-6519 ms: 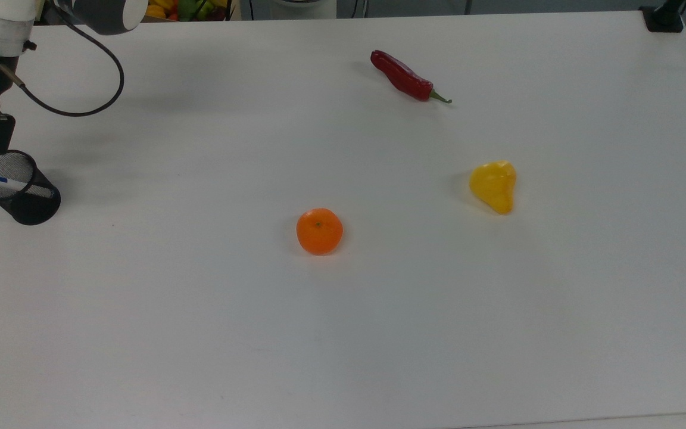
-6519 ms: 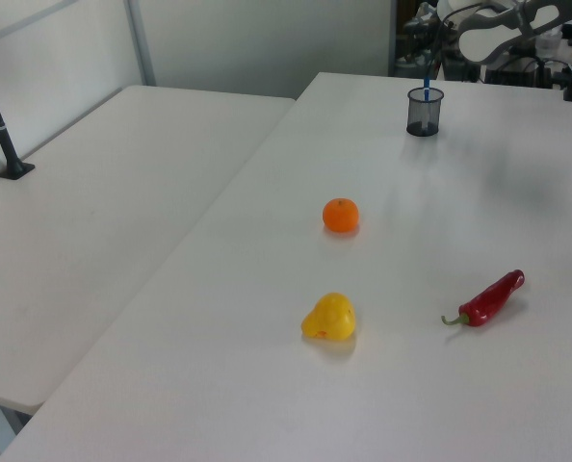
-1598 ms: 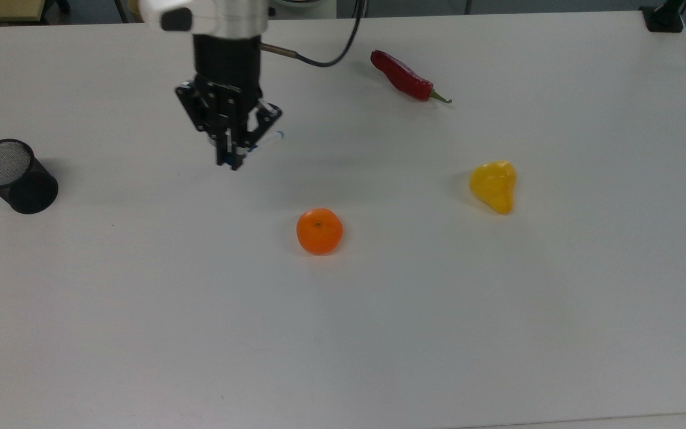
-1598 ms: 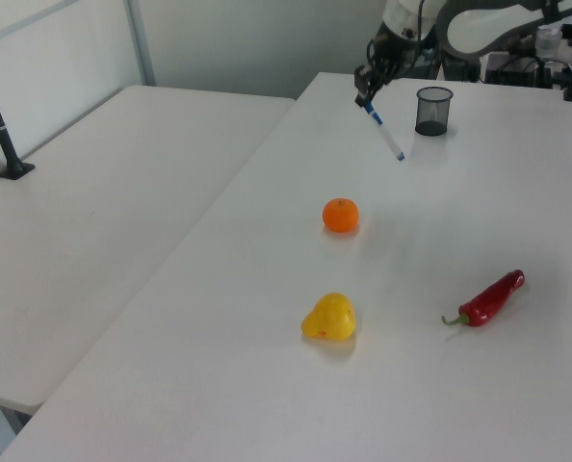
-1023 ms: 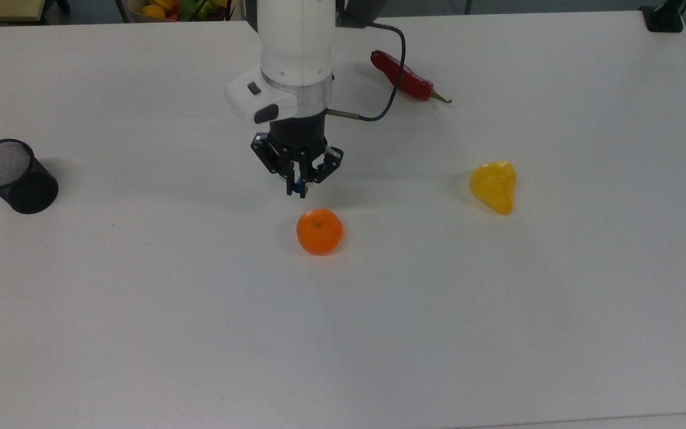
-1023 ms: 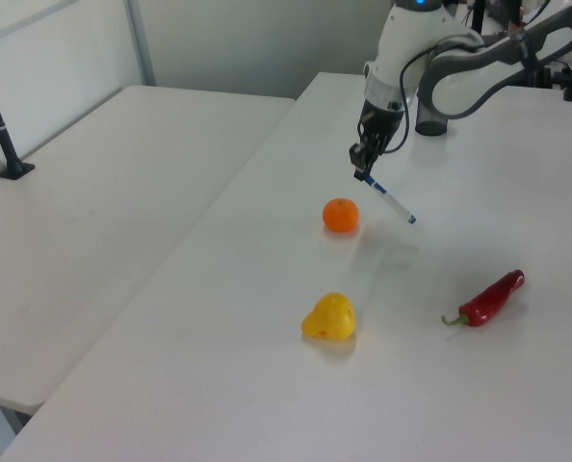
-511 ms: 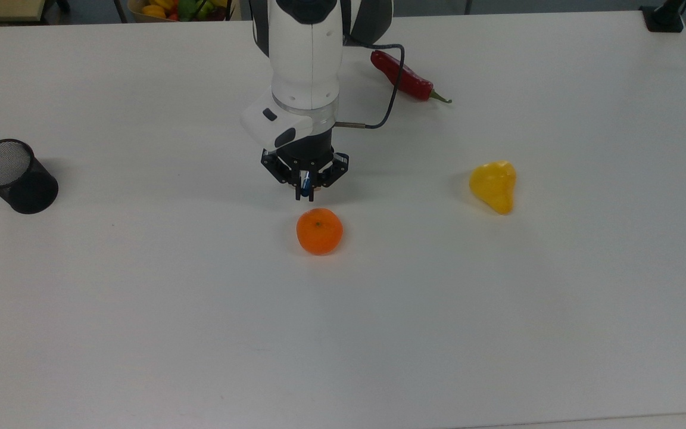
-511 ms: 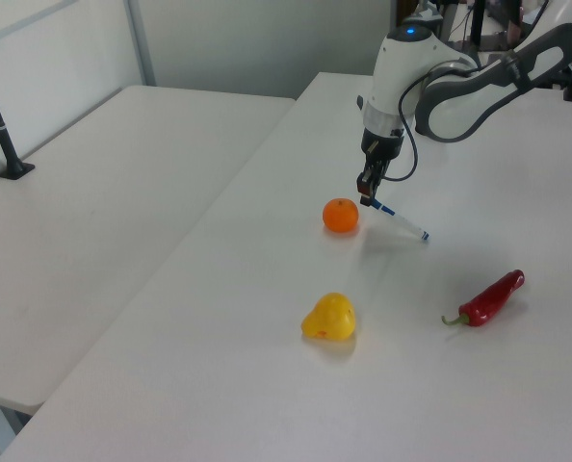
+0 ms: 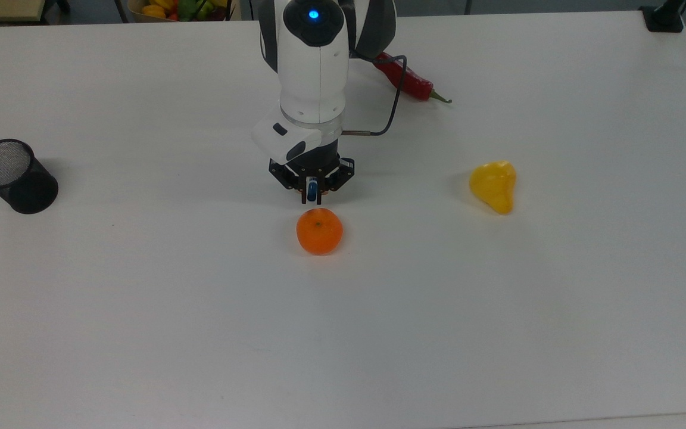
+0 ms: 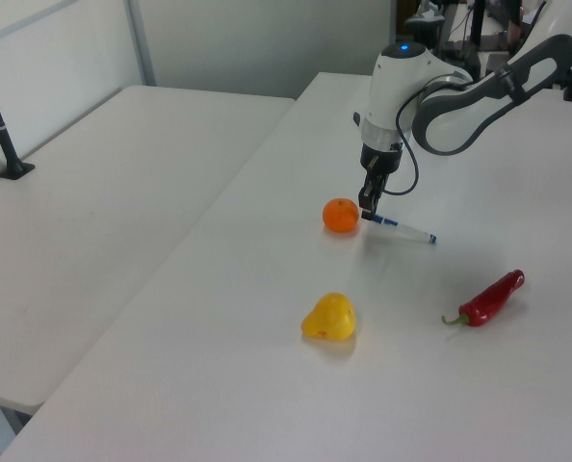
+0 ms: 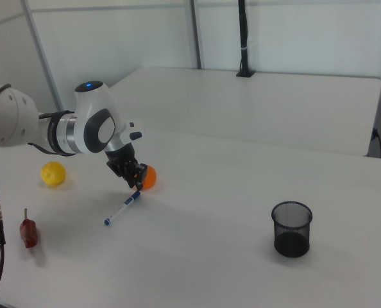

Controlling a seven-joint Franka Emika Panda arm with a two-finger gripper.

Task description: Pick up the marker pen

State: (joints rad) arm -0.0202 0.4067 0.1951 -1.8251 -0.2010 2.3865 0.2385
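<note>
Near to far in top view: orange (image 9: 319, 231) mid-tabletop (image 9: 140, 328), w/ claw (image 9: 312, 192) just beyond it, clenched on blue-capped end of marker pen (image 10: 399, 228). In left view, pen slants low over tabletop, free end trailing toward red chili (image 10: 491, 298); whether the tip touches the surface can't be told. Yellow pepper (image 9: 494, 186) off to top view's right, mesh cup (image 9: 12, 176) far left. Step, by judgement: pen taken, being set down near orange. Next: lower flat, release w/o nudging orange.
</note>
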